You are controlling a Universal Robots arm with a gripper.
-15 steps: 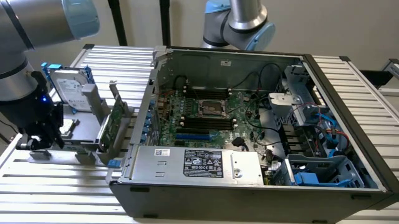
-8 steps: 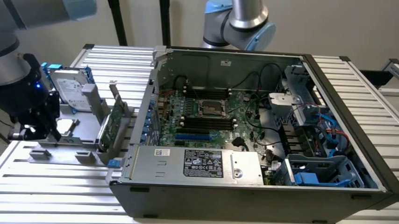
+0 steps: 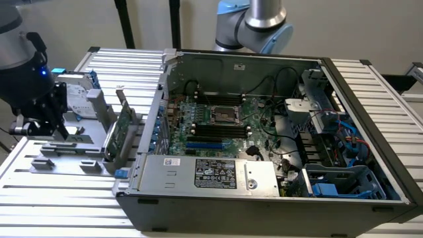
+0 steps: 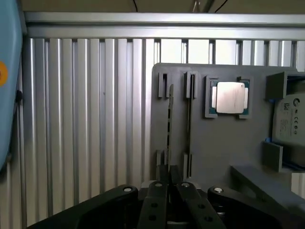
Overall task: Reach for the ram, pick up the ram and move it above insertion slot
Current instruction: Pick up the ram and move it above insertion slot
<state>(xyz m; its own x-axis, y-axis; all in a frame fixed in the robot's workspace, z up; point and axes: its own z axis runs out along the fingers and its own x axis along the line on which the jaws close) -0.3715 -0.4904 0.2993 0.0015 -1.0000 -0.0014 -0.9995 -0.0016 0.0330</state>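
The ram is held in the claw above the grey holder [image 4: 214,143] on the desk [image 4: 86,119], and its long axis runs straight away from the claw [image 4: 168,172]; the claw sits around its middle, in line with it. It is clenched on the ram.
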